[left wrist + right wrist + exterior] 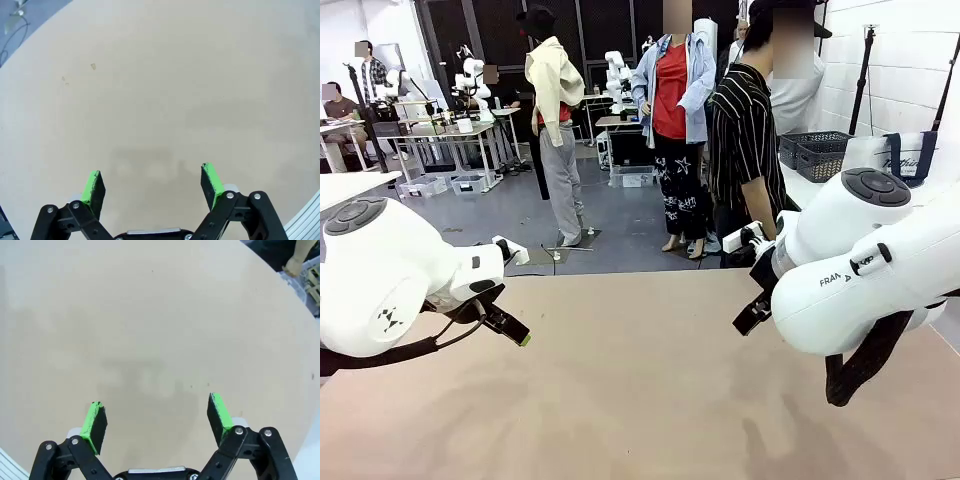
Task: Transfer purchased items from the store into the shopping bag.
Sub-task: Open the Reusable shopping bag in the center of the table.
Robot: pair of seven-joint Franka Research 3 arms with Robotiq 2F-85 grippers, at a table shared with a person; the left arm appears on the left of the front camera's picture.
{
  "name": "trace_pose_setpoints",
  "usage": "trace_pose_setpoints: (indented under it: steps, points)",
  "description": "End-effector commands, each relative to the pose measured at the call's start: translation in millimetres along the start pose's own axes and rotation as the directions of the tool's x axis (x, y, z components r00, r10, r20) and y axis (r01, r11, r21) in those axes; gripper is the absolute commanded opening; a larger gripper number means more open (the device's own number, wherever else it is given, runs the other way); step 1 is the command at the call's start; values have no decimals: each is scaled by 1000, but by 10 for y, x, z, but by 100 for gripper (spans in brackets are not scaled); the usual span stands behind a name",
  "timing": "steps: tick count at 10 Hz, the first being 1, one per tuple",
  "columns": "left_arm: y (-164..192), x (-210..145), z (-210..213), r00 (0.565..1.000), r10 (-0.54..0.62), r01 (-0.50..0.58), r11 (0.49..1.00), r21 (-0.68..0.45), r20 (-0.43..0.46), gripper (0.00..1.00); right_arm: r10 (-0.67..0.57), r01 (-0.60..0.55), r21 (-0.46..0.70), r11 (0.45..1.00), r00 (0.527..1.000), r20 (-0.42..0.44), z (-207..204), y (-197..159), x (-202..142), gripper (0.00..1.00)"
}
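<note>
Your left jaws and right jaws gape empty over the beige counter [640, 400], while the dark grey lattice plastic basket [817, 155] and limp-looking navy-strapped translucent white bag [890, 155], best lifted by its straps, sit well away at far right.

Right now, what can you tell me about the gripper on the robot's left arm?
The left gripper is a black two-finger claw built of jointed links with silver pins. Each finger ends in a bright green pad. Its jaws stand wide open with nothing between them. It points down at the beige table and hangs above it without touching, with a faint shadow below it. It sits at the end of the white arm.
</note>
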State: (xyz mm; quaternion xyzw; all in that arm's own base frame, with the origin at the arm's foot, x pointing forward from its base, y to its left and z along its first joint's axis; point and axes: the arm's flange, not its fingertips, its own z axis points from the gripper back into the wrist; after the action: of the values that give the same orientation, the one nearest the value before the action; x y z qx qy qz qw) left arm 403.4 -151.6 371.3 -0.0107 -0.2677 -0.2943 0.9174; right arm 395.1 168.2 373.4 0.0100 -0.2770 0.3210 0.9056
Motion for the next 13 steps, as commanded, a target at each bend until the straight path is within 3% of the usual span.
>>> trace_pose_setpoints:
  steps: [1, 11, 13]
  points:
    - [0, 0, 0, 1000, 0, 0, 1000, 0, 0, 100, 0, 0, 0, 1000, 1000, 0, 0, 0, 0, 100]
    - [-13, 3, 0, 1000, -3, 3, 1000, -1, 0, 100, 1, -1, 0, 1000, 1000, 0, 0, 1, 0, 100]
    - [128, 102, 559, 993, 62, -73, 991, 116, 99, 100, -18, 27, -68, 997, 993, 120, 445, -126, 116, 100]
